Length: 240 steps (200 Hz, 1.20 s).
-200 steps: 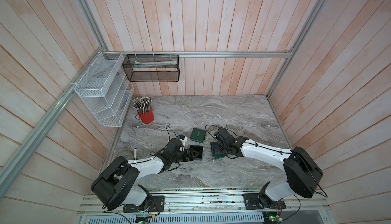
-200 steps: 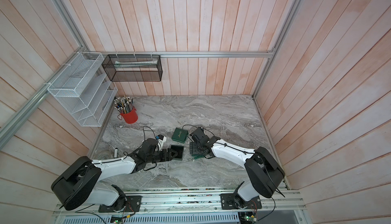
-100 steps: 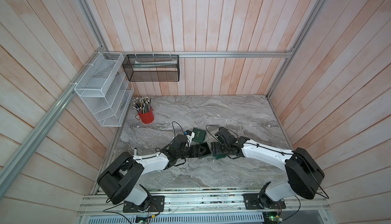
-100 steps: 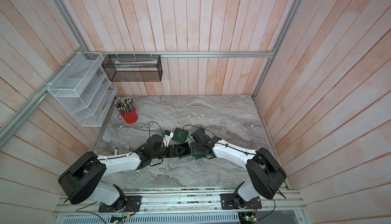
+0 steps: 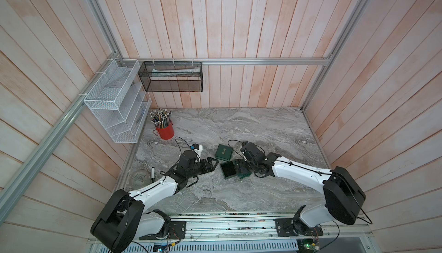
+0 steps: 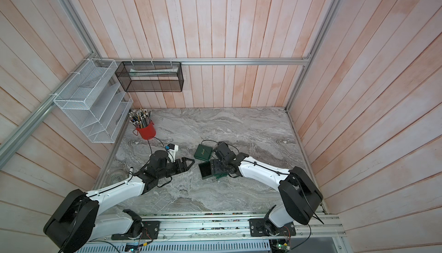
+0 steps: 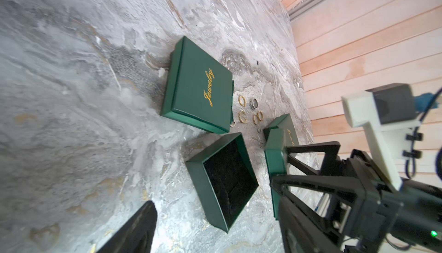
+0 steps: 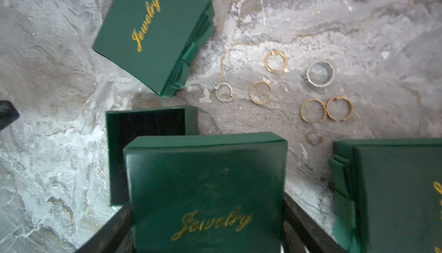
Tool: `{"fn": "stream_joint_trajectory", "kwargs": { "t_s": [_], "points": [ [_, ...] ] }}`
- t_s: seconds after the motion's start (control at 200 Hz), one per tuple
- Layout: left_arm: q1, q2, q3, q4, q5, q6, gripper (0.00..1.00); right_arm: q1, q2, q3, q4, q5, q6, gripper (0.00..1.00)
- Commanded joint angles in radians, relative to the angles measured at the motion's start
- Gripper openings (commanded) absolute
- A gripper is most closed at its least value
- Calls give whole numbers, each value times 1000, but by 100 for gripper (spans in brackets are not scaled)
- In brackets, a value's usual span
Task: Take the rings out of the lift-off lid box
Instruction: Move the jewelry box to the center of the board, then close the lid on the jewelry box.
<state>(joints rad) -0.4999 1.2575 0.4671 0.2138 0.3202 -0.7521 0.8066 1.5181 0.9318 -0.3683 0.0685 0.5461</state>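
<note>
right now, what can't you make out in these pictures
Rings: too small to find in both top views.
Open box floor: in the right wrist view the lid, held by the right hand, hides most of it.
Third box: cut off by the right wrist view's edge.
Left hand: the left wrist view shows only the two fingertips; the rest is out of frame.

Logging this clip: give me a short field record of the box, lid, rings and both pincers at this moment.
box base: open, black-lined, nothing visible inside, on the table
lid: off, clamped in the right pincer, beside the base
rings: at least six, loose on the table, outside the base
left pincer: open, empty, clear of the base
other: two closed green boxes near the rings
</note>
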Motion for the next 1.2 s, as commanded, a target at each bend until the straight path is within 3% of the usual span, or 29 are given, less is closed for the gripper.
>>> {"fn": "stream_joint_trajectory", "kwargs": {
  "t_s": [0.0, 0.43, 1.195],
  "points": [
    [28, -10, -22, -31, -3, 25, 82, 24, 51, 61, -29, 5, -25, 77],
    [70, -2, -62, 6, 23, 39, 82, 75, 225, 247, -167, 60, -51, 77],
    [96, 1, -80, 35, 56, 57, 82, 115, 323, 396, -346, 132, 55, 78]
  ]
}}
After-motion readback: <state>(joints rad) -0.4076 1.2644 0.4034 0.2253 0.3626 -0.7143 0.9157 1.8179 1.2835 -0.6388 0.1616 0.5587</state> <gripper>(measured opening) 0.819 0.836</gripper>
